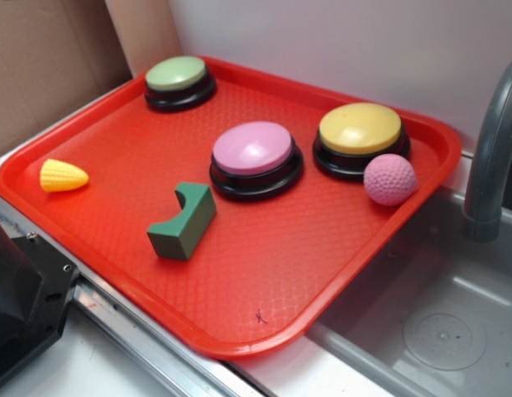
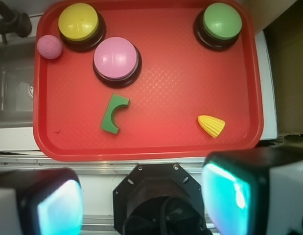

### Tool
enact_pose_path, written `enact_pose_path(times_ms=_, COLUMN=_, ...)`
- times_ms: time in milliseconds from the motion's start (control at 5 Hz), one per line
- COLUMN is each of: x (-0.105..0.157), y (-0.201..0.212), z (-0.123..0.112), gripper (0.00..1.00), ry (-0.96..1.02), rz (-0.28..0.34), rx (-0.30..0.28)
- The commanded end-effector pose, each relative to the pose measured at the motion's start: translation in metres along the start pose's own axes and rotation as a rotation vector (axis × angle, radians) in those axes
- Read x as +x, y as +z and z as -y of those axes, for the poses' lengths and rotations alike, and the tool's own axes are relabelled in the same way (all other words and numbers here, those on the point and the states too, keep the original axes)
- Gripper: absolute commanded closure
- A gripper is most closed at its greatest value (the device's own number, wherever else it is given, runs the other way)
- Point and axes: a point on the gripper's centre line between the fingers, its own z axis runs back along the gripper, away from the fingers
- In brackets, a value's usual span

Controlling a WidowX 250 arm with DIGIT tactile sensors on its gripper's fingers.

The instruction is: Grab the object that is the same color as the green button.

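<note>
Exterior: green block point(image 1: 182, 221) is seen lying on the red tray point(image 1: 264, 281), just in front of the pink button point(image 1: 256, 159), well apart from the green button point(image 1: 179, 81) at the far corner. Gripper is not shown here.

Wrist: gripper point(image 2: 141, 198) is held open, off the tray, nothing grasped. Block point(image 2: 113, 114) is offset left of centre. Risk: pink button point(image 2: 116, 59) could be clipped on descent. Fingertips are cropped, so the gap is probably wide enough, unconfirmed.
</note>
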Motion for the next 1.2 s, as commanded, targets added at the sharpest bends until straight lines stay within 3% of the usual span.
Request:
enact_pose_path(times_ms=0, x=0.0, y=0.0, z=0.0, gripper=0.0, ry=0.0, rz=0.0, rx=0.0)
enact_pose_path(times_ms=200, x=0.011, y=-0.051, z=-0.001, gripper=0.0, ry=0.082, rz=-0.06, rx=0.068)
enact_pose_path(times_ms=400, x=0.017, y=-0.086, z=0.016, gripper=0.0, ry=0.201, rz=-0.062, rx=0.06)
enact_pose_path(times_ms=600, x=0.023, y=-0.114, z=0.028, gripper=0.0, ry=0.299, rz=-0.026, rx=0.037)
enact_pose_path(times_ms=800, x=0.03, y=-0.135, z=0.037, gripper=0.0, ry=0.285, rz=0.03, rx=0.037)
enact_pose_path(times_ms=1000, x=0.038, y=-0.152, z=0.048, gripper=0.0, ry=0.211, rz=0.038, rx=0.039)
